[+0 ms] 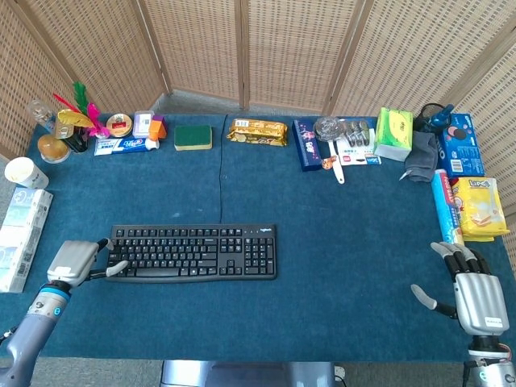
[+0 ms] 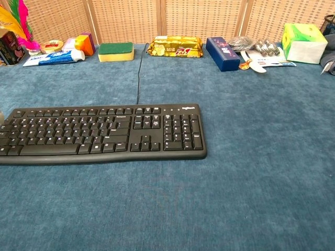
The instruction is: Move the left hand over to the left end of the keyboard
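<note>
A black keyboard [image 1: 193, 252] lies on the blue table cloth, also filling the left half of the chest view as the keyboard [image 2: 102, 133]. My left hand [image 1: 74, 261] sits at the keyboard's left end, fingers apart, with its thumb reaching over the lower left corner keys and its fingertips at the edge. It holds nothing. Only a sliver of it shows at the left border of the chest view. My right hand [image 1: 472, 290] hovers above the cloth near the front right corner, fingers spread, empty.
Along the back edge stand a toothpaste box [image 1: 125, 146], green sponge [image 1: 193, 136], snack pack [image 1: 258, 131], dark blue box [image 1: 307, 145] and tissue box [image 1: 394, 133]. A paper cup [image 1: 20, 172] and wipes pack [image 1: 20, 238] lie left; snack boxes [image 1: 479, 207] lie right.
</note>
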